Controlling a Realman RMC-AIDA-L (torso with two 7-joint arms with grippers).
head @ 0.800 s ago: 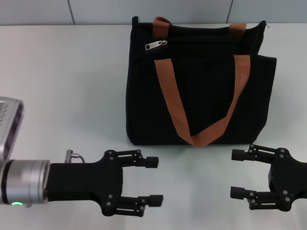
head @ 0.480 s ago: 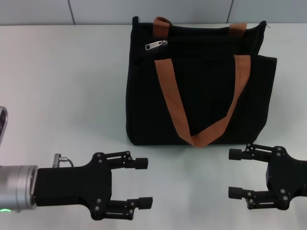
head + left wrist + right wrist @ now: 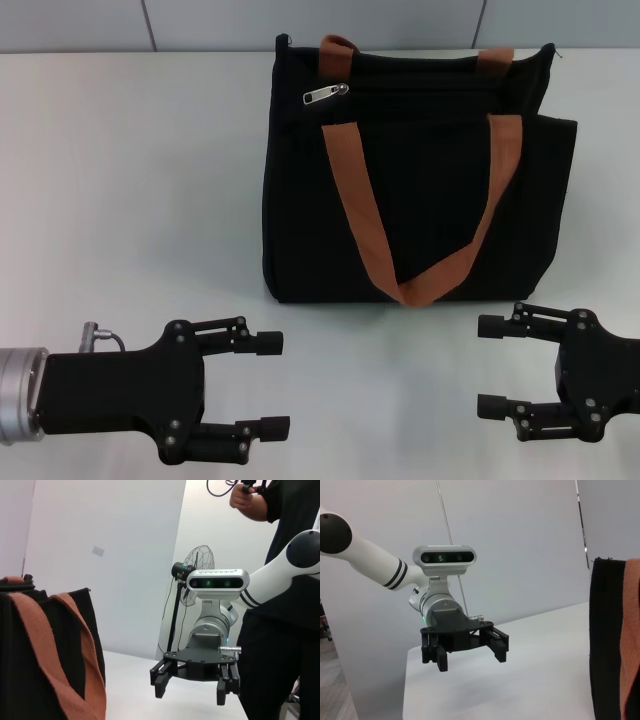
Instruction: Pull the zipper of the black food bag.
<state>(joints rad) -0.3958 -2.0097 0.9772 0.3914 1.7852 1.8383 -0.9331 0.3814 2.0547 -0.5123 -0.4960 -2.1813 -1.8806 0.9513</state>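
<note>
Matt black cloth on the bag (image 3: 420, 200), woven brown-orange webbing for the straps (image 3: 362, 210). Shiny silver metal on the zipper (image 3: 325, 94). Smooth, pale, matt table (image 3: 130, 200). Matt black grippers.

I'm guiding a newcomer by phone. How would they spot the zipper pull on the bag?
Find the black bag with orange-brown straps standing on the white table. Look along its top edge, near the robot's left corner. The zipper pull is the small silver tab there, the only shiny metal on the dark fabric.

black end effectors (image 3: 268, 386), silver wrist, white arms
</note>
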